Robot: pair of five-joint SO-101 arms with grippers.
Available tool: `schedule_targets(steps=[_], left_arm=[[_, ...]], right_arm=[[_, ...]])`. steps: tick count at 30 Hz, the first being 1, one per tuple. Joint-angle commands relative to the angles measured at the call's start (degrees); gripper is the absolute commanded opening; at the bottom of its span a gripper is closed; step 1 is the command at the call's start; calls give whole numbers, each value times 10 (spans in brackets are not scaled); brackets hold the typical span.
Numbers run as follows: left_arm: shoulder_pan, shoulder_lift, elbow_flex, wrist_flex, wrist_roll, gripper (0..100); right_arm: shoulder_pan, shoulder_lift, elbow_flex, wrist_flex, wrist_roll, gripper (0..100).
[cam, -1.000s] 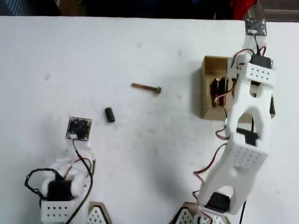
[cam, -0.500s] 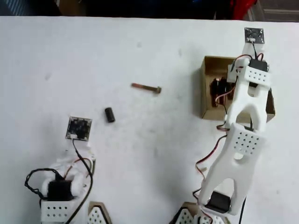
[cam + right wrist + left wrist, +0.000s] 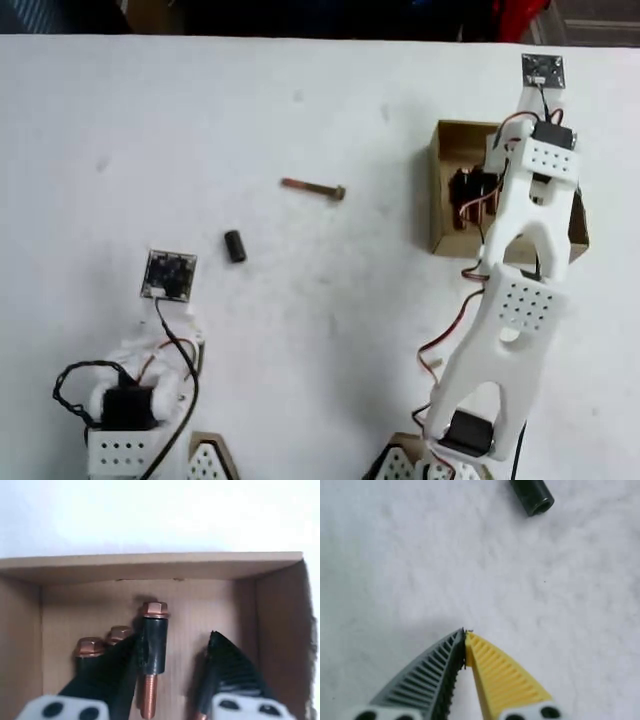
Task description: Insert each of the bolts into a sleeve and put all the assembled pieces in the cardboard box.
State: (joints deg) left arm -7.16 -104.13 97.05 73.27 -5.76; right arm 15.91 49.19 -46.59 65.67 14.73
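Ok, hidden stuff first. From the high view the right arm (image 3: 522, 300) sits over the cardboard box (image 3: 450, 135) and covers most of the inside. A few dark and copper bits show past the arm near the box's left wall, and I can't count pieces from there.

Right wrist view, inside the box (image 3: 150, 567):
- right claw (image 3: 174, 635): fingers spread wide, gripping nothing
- one assembled piece (image 3: 153, 640), a bolt through a black sleeve, lies on the box floor just beside one finger (image 3: 112, 672), with a clear gap to the other
- two more bolt heads (image 3: 90, 647) sit next to it; their shanks are hidden behind that same finger, so I can't tell whether they're sleeved
- a small copper bit at the base of the far finger is cut off by the frame and I can't identify it

Left wrist view: left claw (image 3: 465, 635) is closed tip to tip with nothing in it, hanging over bare surface (image 3: 395, 555). The loose sleeve (image 3: 532, 497) lies ahead of it, well apart and partly cut off by the frame.

Counts on the surface (image 3: 300, 100):
- 1 loose bolt (image 3: 313, 188), lying flat mid-surface
- 1 loose sleeve (image 3: 235, 246) near it, not touching
- 1 box, at the right side
- 3 bolt heads in the box
- 2 arms; the left arm (image 3: 125, 410) is folded back at the near-left corner.
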Motion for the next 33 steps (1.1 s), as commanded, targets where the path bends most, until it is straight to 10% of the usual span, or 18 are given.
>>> schedule_targets(steps=[1, 33], left_arm=[[-3, -4, -1, 3, -4, 26], [-62, -4, -10, 2, -5, 27]], right_arm=[[-9, -58, -47, 40, 7, 159], [-170, -357, -80, 325, 2, 28]])
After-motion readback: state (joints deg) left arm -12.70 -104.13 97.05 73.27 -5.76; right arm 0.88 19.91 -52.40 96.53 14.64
